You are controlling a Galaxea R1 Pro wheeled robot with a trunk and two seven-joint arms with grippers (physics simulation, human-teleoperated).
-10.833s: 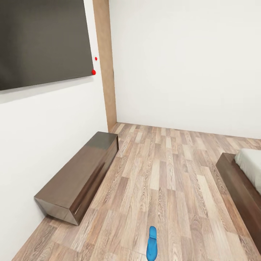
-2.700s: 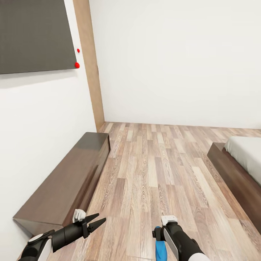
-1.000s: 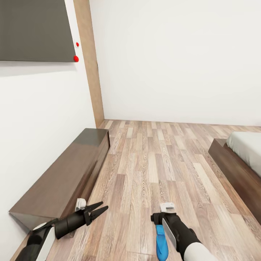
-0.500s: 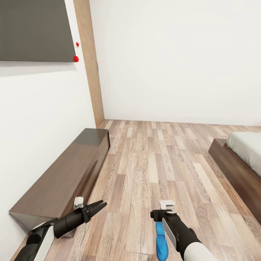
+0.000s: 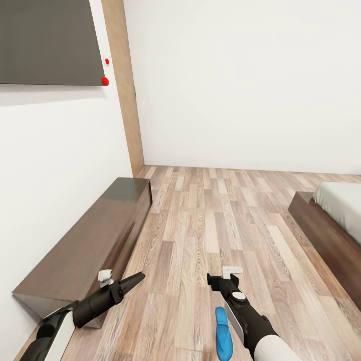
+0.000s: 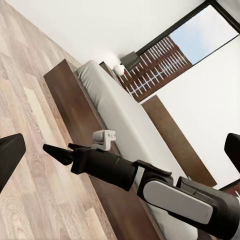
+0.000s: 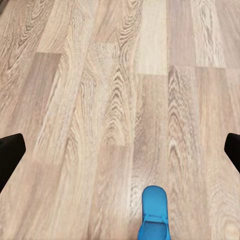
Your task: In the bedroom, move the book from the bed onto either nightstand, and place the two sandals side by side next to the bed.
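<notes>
One blue sandal (image 5: 223, 339) lies flat on the wood floor, close in front of me; its heel also shows in the right wrist view, sandal (image 7: 154, 214). My right gripper (image 5: 213, 282) hovers over the floor just beyond that heel, open, with its fingertips (image 7: 10, 154) wide apart and nothing between them. My left gripper (image 5: 134, 277) is off to the left, near the low cabinet's corner, also open and holding nothing. The bed (image 5: 328, 225), with its dark frame and pale mattress, is at the right edge. The book is out of view; a nightstand partly shows beyond the bed.
A long low dark-brown cabinet (image 5: 90, 240) runs along the left wall under a dark wall screen (image 5: 47, 42). White walls close the far side. In the left wrist view the bed (image 6: 115, 107) stretches toward a tall window (image 6: 175, 55).
My right gripper has moved forward, away from the sandal, which stays on the floor. My left gripper has rolled, so its fingers now line up in the head view.
</notes>
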